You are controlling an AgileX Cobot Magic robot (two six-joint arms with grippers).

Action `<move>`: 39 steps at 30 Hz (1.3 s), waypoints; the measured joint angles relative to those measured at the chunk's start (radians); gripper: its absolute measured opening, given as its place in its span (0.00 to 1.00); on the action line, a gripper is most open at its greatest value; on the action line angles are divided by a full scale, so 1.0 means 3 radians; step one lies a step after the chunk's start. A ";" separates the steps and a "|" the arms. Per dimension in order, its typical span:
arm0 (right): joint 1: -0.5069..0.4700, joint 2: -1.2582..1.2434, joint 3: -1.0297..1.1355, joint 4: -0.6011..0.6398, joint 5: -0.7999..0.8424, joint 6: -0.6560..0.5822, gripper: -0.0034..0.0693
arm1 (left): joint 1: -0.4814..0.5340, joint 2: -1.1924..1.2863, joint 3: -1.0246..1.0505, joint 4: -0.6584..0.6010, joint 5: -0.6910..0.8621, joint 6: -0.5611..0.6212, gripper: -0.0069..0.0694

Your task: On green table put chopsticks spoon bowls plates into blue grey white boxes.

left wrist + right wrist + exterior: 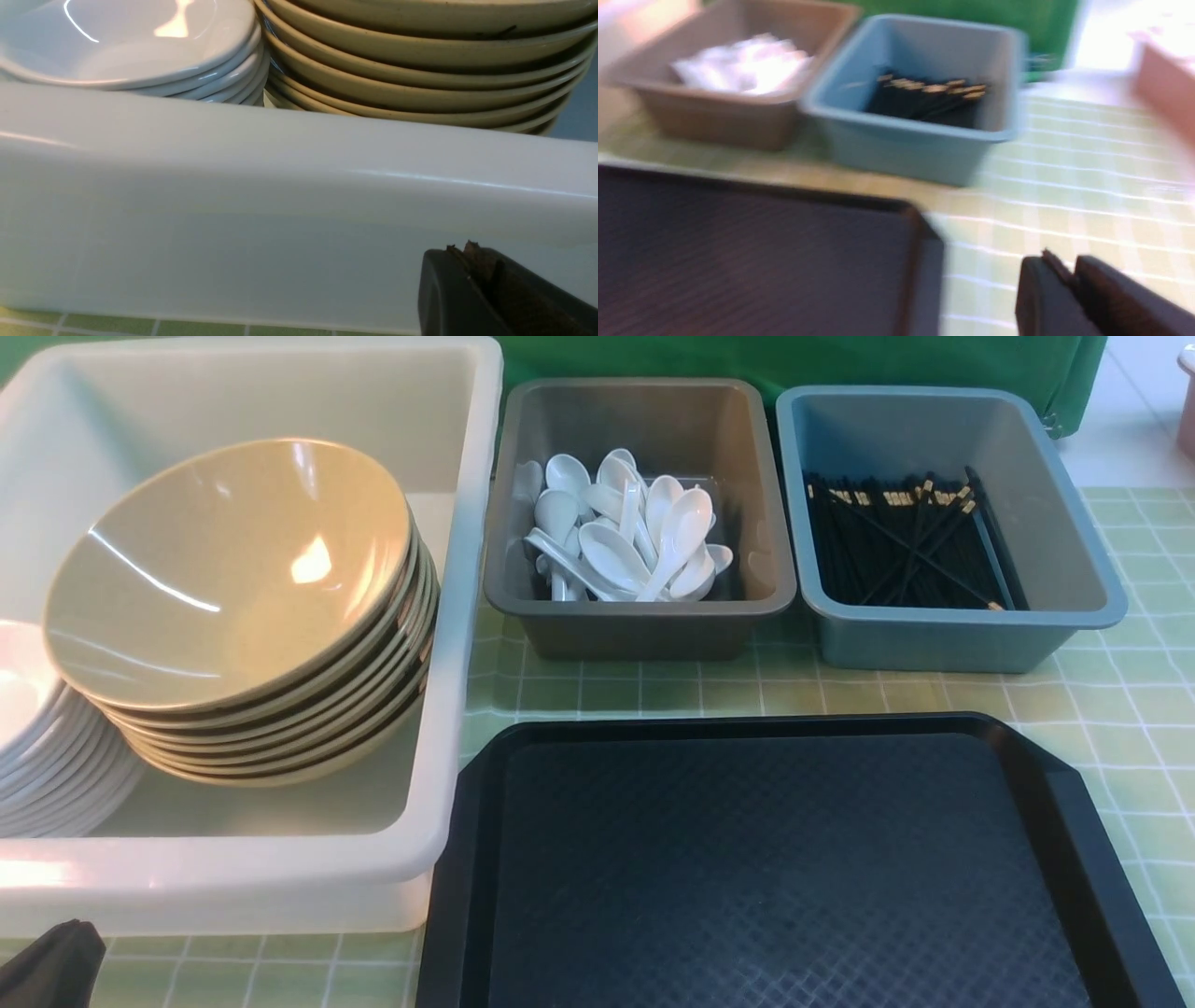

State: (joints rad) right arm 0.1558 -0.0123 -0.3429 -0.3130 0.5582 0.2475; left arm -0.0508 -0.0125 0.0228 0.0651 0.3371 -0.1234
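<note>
A stack of tan bowls (233, 579) leans inside the big white box (448, 616), beside a stack of white plates (37, 747). White spoons (625, 541) are piled in the grey box (644, 616). Black chopsticks (896, 541) lie in the blue box (962, 644). My left gripper (467, 249) is shut and empty, low in front of the white box's outer wall (280, 196); its tip shows at the front view's bottom left (51, 961). My right gripper (1064, 268) is shut and empty over the green table (1087, 186), right of the tray; that view is blurred.
A black textured tray (784, 868) with nothing on it lies in front of the grey and blue boxes. Bare checked cloth (1120, 709) runs right of the tray and the blue box. A pink container (1162, 88) stands at the far right. A green cloth (794, 359) hangs behind the boxes.
</note>
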 joint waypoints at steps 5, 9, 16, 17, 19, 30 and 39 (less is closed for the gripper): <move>-0.0398 -0.0011 0.0485 -0.0042 -0.0467 -0.0024 0.19 | 0.0000 0.0000 0.0000 0.0000 -0.0003 0.0000 0.09; -0.0467 -0.0011 0.1071 -0.0045 -0.0592 -0.0028 0.19 | 0.0000 0.0000 0.0000 0.0000 -0.0006 0.0000 0.09; -0.0467 -0.0012 0.1151 -0.0067 -0.0823 -0.0057 0.20 | 0.0000 0.0000 0.0004 0.0000 -0.0009 -0.0001 0.09; -0.0467 -0.0012 0.1151 -0.0067 -0.0823 -0.0057 0.20 | 0.0000 0.0000 0.0004 0.0000 -0.0009 -0.0001 0.09; -0.0467 -0.0012 0.1151 -0.0067 -0.0823 -0.0057 0.20 | 0.0000 0.0000 0.0004 0.0000 -0.0009 -0.0001 0.09; -0.0467 -0.0012 0.1156 -0.0067 -0.0848 -0.0061 0.21 | 0.0000 0.0000 0.0004 0.0000 -0.0012 -0.0001 0.09; -0.0467 -0.0012 0.1156 -0.0067 -0.0848 -0.0061 0.21 | 0.0000 0.0000 0.0004 0.0000 -0.0012 -0.0001 0.09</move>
State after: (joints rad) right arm 0.0157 -0.0158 0.0039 -0.3331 0.3040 0.2293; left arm -0.0508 -0.0125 0.0240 0.0651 0.3335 -0.1237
